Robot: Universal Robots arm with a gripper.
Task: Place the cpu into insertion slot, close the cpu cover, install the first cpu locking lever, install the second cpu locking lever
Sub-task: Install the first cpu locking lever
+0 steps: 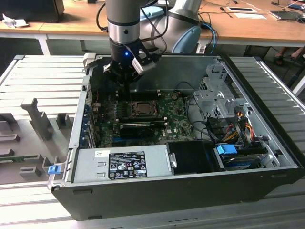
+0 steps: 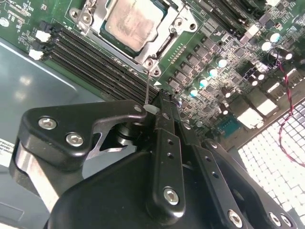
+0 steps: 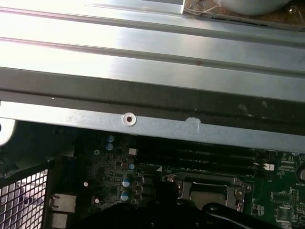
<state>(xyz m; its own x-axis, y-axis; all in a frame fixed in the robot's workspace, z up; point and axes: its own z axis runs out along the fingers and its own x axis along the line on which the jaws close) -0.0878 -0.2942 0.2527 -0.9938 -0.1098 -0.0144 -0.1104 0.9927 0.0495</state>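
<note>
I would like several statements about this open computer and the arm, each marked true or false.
1. The cpu lies in the insertion slot. True.
2. The cpu cover stands raised. False: it lies flat around the cpu.
3. The end effector holds the cpu. False: it is shut on a thin locking lever beside the slot.
4. The computer case is open on top. True.
</note>
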